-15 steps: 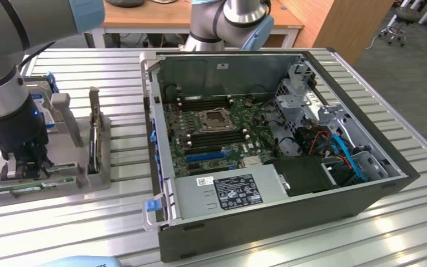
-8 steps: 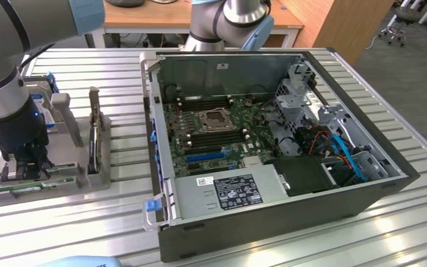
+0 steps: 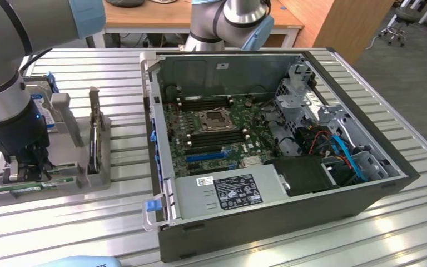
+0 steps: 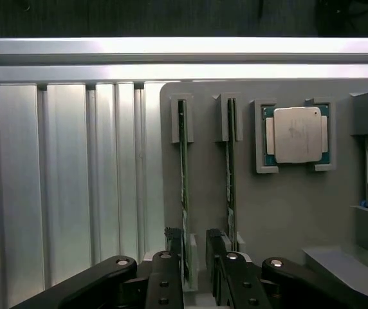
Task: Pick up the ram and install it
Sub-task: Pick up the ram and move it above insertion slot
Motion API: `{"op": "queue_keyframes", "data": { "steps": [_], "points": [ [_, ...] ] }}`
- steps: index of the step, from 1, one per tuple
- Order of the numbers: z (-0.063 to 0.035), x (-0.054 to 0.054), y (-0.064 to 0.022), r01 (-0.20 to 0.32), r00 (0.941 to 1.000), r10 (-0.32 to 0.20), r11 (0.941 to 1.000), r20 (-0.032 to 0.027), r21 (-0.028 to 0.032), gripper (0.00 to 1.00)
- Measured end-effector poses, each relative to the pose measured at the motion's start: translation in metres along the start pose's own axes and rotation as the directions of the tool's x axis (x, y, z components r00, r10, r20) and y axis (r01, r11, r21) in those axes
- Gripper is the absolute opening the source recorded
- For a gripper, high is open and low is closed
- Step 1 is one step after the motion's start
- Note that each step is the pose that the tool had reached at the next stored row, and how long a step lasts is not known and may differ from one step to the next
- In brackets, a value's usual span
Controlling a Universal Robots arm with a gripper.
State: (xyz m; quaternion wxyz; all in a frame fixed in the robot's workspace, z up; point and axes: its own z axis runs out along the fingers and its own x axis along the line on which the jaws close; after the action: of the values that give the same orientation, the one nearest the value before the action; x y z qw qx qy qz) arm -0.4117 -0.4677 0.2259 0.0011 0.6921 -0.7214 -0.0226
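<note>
Gripper point(image 4: 193, 248) low over gray tray point(image 4: 287, 212), fingers spread w/ ram point(image 4: 184, 174) on edge in its slot btwn them, not yet pinched; 2nd stick point(image 4: 231, 174) just beside.

My exterior camera looks down at a slant from high above, taking in the table point(image 3: 391, 222), case point(image 3: 273, 228) and tray point(image 3: 98, 179), while my wrist camera peers from close above the gripper point(image 4: 195, 248) straight onto that same tray point(image 4: 287, 206).
</note>
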Motion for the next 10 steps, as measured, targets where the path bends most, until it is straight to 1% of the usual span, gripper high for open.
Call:
{"op": "queue_keyframes", "data": {
  "steps": [10],
  "points": [
    [0.0082, 0.0002, -0.0003, 0.000, 1.0000, 0.000, 1.0000, 0.0001, 0.0001, 0.29]
  ]
}}
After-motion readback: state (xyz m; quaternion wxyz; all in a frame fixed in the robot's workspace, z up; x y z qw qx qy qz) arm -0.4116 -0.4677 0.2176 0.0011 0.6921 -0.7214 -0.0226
